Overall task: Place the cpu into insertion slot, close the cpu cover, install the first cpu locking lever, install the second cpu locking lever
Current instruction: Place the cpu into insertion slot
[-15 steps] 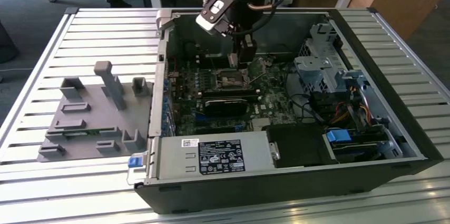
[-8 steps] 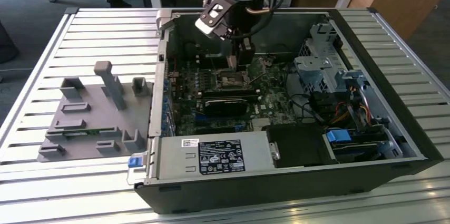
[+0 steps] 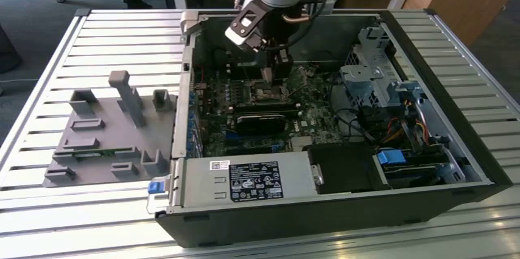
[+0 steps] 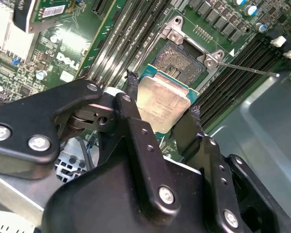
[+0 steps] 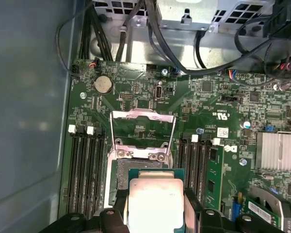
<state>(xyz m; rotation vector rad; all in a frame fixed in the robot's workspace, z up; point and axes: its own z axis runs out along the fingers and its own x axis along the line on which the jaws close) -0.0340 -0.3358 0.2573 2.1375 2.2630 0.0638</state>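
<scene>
Second wrist view: our gripper point(image 4: 162, 94) clamped the cpu point(image 4: 164, 106) near the insertion slot point(image 4: 180, 60); we judged square alignment essential.

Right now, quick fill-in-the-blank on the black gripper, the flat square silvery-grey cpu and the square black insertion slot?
1. The black gripper is ___ on the flat square silvery-grey cpu.
2. The square black insertion slot with its metal rim is ___, with no chip seated in it.
3. The thin silver-grey metal cpu cover frame is swung ___, off the slot.

Missing words: shut; empty; open.
</scene>
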